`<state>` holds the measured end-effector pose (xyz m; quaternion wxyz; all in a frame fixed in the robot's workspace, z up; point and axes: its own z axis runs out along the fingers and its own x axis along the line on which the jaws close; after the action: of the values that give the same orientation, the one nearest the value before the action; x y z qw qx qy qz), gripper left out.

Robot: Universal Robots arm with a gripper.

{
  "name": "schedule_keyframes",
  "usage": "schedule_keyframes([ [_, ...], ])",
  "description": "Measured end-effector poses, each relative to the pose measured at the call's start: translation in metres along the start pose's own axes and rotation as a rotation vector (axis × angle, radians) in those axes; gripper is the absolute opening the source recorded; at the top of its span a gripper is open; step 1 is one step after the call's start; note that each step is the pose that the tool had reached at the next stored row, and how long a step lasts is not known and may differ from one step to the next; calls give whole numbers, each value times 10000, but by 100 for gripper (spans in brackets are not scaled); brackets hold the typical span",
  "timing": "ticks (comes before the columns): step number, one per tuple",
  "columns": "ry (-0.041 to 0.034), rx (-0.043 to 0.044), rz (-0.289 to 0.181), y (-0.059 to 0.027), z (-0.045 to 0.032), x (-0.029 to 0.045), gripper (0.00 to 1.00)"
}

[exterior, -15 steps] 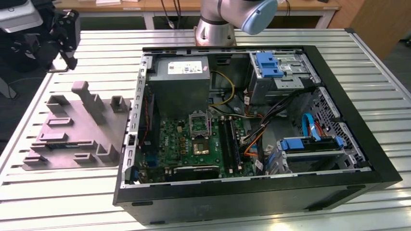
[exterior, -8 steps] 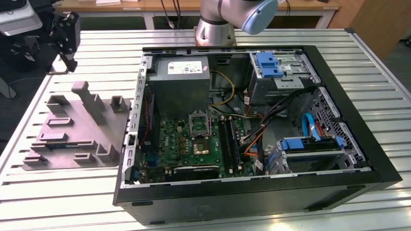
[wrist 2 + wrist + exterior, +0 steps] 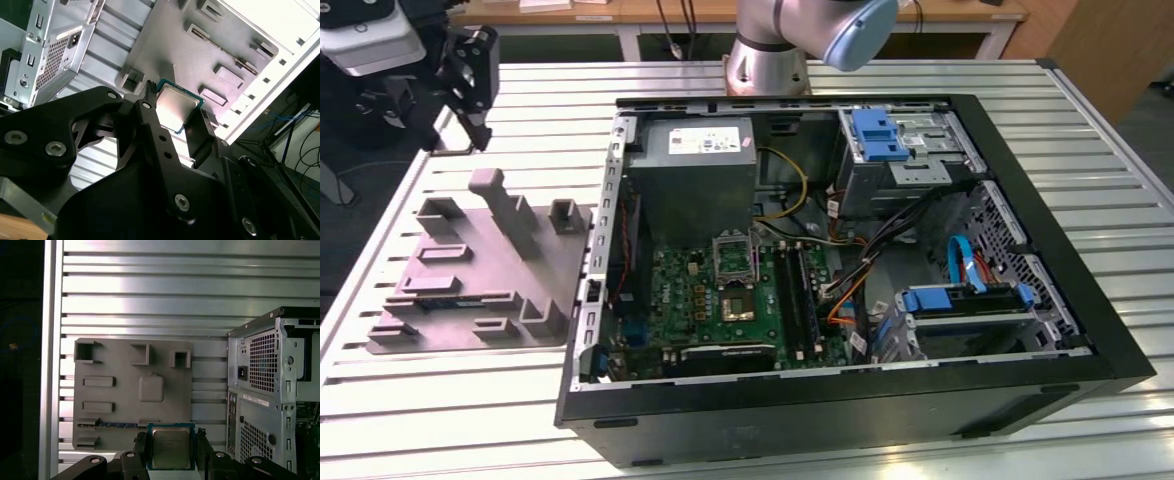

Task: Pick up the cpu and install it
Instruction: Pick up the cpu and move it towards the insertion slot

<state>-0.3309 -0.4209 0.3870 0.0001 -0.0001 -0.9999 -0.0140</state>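
Note:
The cpu (image 3: 171,447) (image 3: 177,107), a small square chip with a silvery top and a green rim, sits between my gripper's two black fingers. My gripper (image 3: 171,450) (image 3: 175,112) is shut on its edges. It hangs above the grey fixture plate (image 3: 130,390) (image 3: 200,50), near the plate's edge. In the exterior view my gripper (image 3: 470,90) is high at the exterior view's left, over the fixture plate (image 3: 480,270) and well away from the case. The green motherboard (image 3: 694,300) lies inside the open computer case (image 3: 854,380), with its metal-framed socket (image 3: 736,290) near the board's middle.
The slatted metal table (image 3: 427,400) carries the fixture plate, with its raised blocks, and the black case. Inside the case are a grey power supply (image 3: 700,170), cables, and blue-handled drive bays (image 3: 947,300). The arm's base (image 3: 767,60) stands behind the case. The case's rear panel (image 3: 270,390) is beside the plate.

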Motion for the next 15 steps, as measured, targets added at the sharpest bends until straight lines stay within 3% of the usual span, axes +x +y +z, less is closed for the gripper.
schedule_keyframes([
  [8, 0, 0, 1, 0, 1, -107, 47],
  [15, 1, 2, 0, -9, 2, -144, 47],
])
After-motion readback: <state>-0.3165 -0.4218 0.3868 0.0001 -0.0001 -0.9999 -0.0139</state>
